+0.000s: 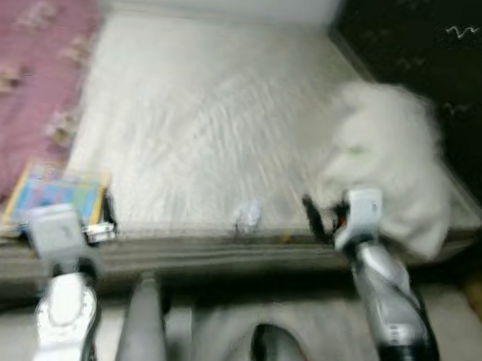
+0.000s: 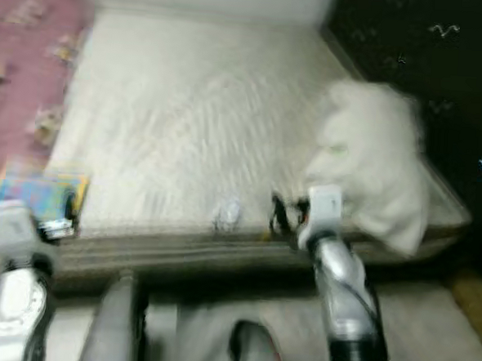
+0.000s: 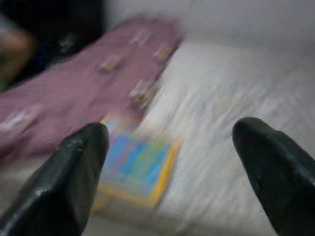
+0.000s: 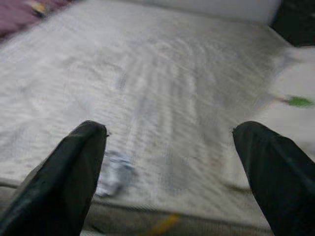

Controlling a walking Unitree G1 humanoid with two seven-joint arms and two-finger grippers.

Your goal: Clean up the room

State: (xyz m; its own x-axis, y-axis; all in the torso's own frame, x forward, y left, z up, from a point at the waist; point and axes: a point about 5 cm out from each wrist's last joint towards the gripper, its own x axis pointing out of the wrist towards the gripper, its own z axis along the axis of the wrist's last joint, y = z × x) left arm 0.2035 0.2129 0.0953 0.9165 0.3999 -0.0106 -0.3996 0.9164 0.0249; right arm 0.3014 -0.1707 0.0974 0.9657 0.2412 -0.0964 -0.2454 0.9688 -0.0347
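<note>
The robot is approaching the bed (image 1: 195, 120). Both grippers, left (image 3: 172, 167) and right (image 4: 170, 167), gape empty. Next, probably reach for the book (image 1: 56, 198) at ten o'clock.

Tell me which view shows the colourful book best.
The left wrist view: the book lies large between the open left gripper fingers, beside the purple blanket. Both eye views show it smaller, at the mattress edge.

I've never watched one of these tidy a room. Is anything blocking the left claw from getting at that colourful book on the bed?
Nothing visible does. The left gripper is open, and through its wrist view the colourful book lies just ahead on the white mattress, beside the pink blanket, with bare sheet between.
</note>
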